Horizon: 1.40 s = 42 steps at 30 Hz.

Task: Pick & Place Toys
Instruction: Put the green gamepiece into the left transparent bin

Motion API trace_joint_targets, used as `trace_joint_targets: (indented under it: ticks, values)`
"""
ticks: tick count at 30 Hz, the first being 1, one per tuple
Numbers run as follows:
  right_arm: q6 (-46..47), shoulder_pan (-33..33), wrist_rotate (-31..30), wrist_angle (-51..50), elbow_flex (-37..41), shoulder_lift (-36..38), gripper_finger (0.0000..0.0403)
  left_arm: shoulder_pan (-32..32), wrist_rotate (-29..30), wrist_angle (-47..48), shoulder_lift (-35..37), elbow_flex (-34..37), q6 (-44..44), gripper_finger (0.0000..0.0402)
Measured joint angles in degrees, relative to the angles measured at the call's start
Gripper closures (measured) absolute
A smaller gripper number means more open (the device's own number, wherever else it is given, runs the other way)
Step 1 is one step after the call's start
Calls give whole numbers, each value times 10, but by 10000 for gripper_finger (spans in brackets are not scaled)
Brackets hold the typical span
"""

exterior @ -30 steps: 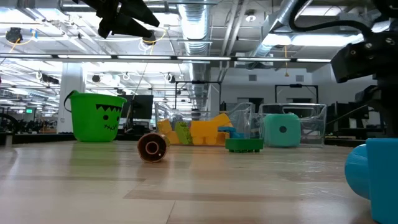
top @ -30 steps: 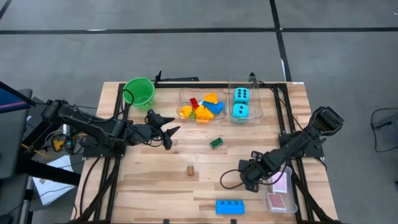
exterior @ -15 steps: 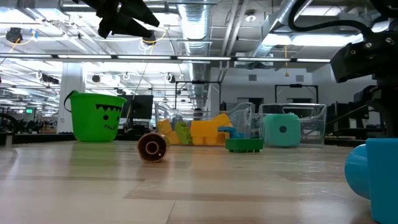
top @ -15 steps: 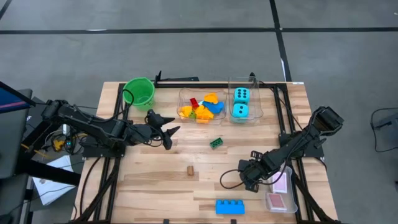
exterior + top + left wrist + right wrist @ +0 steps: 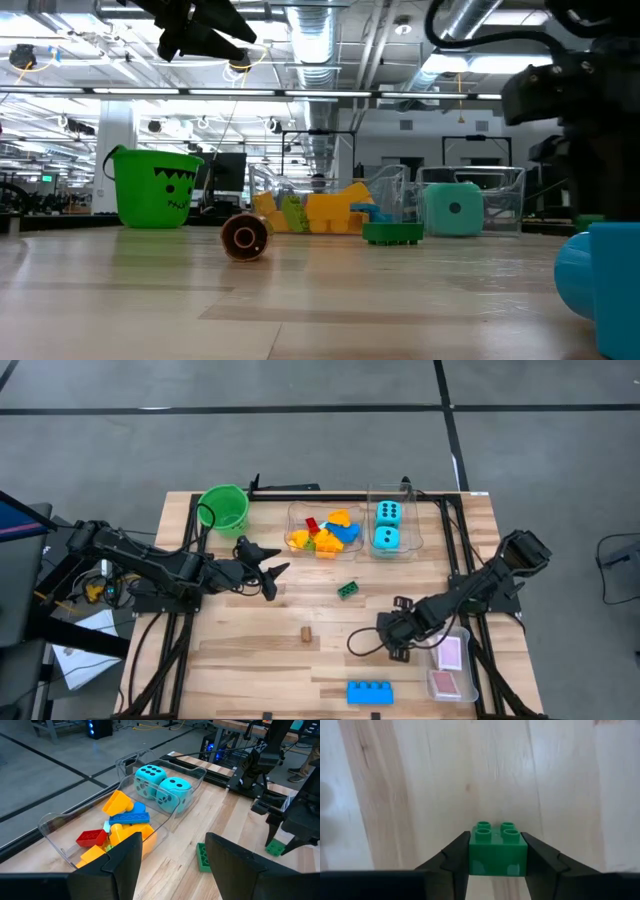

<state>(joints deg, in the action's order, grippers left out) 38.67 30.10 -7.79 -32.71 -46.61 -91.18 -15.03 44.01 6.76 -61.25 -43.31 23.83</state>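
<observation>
Right tool (image 5: 497, 854) is clamped on a small green block (image 5: 498, 852), one finger against each side, and the four studs face up toward the wrist camera in a two-by-two square, so it has no real long axis. In the high view that tool (image 5: 395, 643) sits over the right half of the wooden counter (image 5: 250, 650), just left of the tub with the pink-and-white cards (image 5: 450, 654).

Left tool (image 5: 272, 574) hangs above the counter's left-middle with its fingers apart and nothing between them.

Other loose stuff:
- a green brick (image 5: 348, 590) lies mid-counter, long axis slightly tilted, studs down
- a long blue brick (image 5: 370, 692) sits near the front edge, long axis running left to right
- a little brown cylinder (image 5: 244, 237) lies on its side, open end facing the low camera

At the back, a clear tub (image 5: 60, 840) holds mixed yellow, red, blue and orange blocks, and beside it another tub holds the two cyan dice (image 5: 162, 787). The green bucket (image 5: 155, 187) has a black cartoon face printed on it. I can't read any writing anywhere.
</observation>
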Motion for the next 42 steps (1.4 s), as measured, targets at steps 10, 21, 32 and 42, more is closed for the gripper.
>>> trace_joint_targets:
  ticks: [10, 21, 32, 42]
  values:
    - [-82, -48, -28, 18, -7, 17, 267, 0, 0, -6, 0, 0, 0, 188]
    - [-232, -129, -88, 22, -61, 87, 267, 0, 0, -8, 0, 0, 0, 188]
    - [-349, -292, -103, 137, -70, 137, 264, 0, 0, -8, 0, 0, -11, 188]
    - [-338, -409, -86, 224, -69, 120, 263, 0, 0, -7, 0, 0, -11, 188]
